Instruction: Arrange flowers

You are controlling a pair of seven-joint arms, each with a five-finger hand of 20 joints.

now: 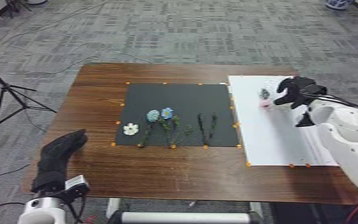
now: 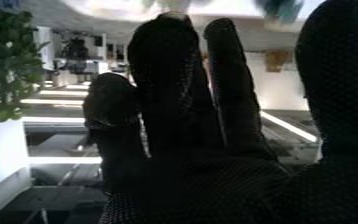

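Observation:
My right hand (image 1: pixel 297 91) is over the upper part of the white board (image 1: pixel 269 135), fingers apart, just beside a small pink flower (image 1: pixel 265 103) and a grey-dark piece (image 1: pixel 264 94). Whether it touches them is unclear. In the right wrist view, that hand (image 2: pixel 184 110) has fairly straight fingers with nothing visible between them. On the dark grey mat (image 1: pixel 180 92) lie a white flower (image 1: pixel 130 129), a pale blue flower (image 1: pixel 153 115), a bluer one (image 1: pixel 167 113) with green stems, and dark sprigs (image 1: pixel 213 125). My left hand (image 1: pixel 58 152) is at the table's left side, fingers straight.
Small orange markers line the mat and board on the brown table (image 1: pixel 167 172). A black tripod (image 1: pixel 7 87) stands on the floor to the left. Green foliage (image 2: pixel 7 65) appears in the right wrist view.

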